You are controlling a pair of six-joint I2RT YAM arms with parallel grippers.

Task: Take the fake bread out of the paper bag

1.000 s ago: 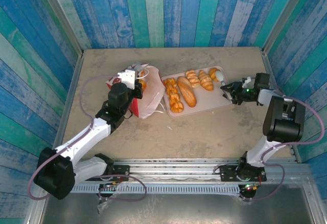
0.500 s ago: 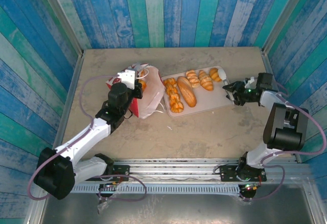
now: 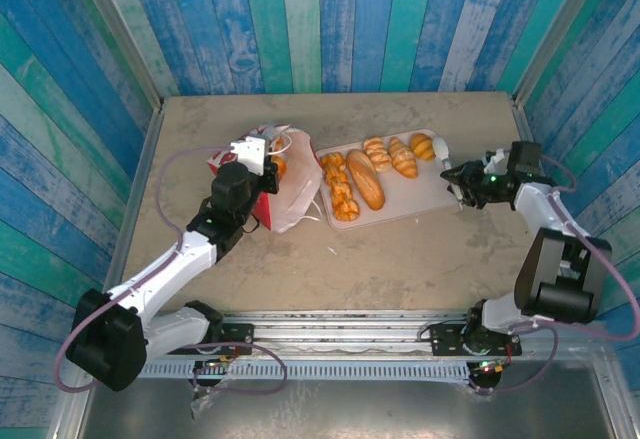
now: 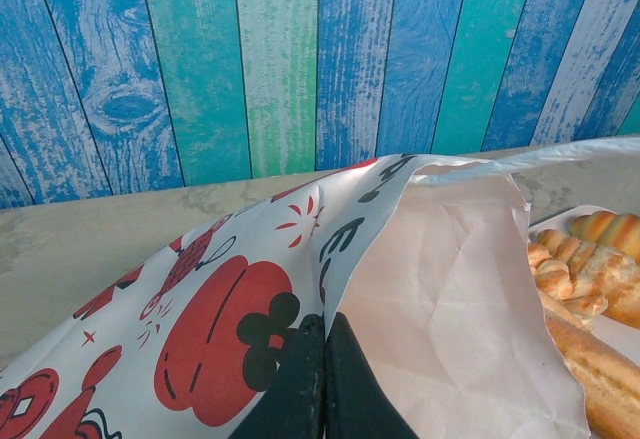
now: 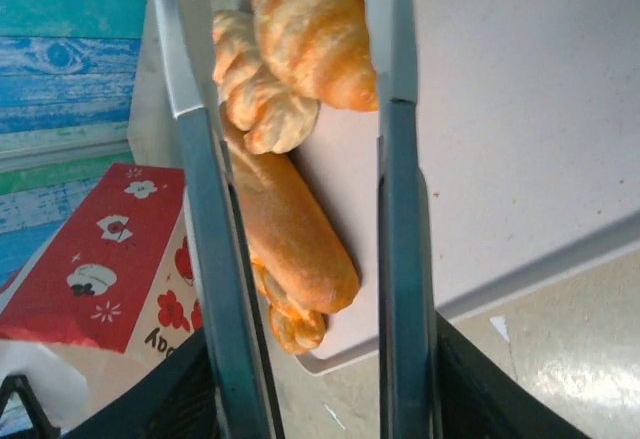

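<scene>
Top view, paper bag (image 3: pixel 290 204): one, lying on the table (image 3: pixel 400 259), just beside the left end of the tray (image 3: pixel 420 194).
Top view, fake bread (image 3: pixel 365 181): at least five pieces in a row on the tray. One more orange piece (image 3: pixel 279 167) sits in the mouth of the bag.
Top view, left gripper (image 3: pixel 262 162): at the upper edge of the bag.
Top view, right gripper (image 3: pixel 455 181): at the right edge of the tray, near the last piece but apart from it.
Left wrist view, left gripper (image 4: pixel 322 359): two dark fingers pressed together, pinching the edge of the bag.
Left wrist view, bag: several red prints outside, plain white paper inside.
Left wrist view, bread: about three pieces on the tray at the right, partly cut off.
Right wrist view, right gripper (image 5: pixel 280 19): two fingers spread, holding a pair of tongs.
Right wrist view, bread: four pieces on the tray, one croissant (image 5: pixel 310 29), one twisted roll (image 5: pixel 260 104), one loaf (image 5: pixel 295 239), one knotted piece (image 5: pixel 290 329).
Right wrist view, bag: its red side is past the corner of the tray.
</scene>
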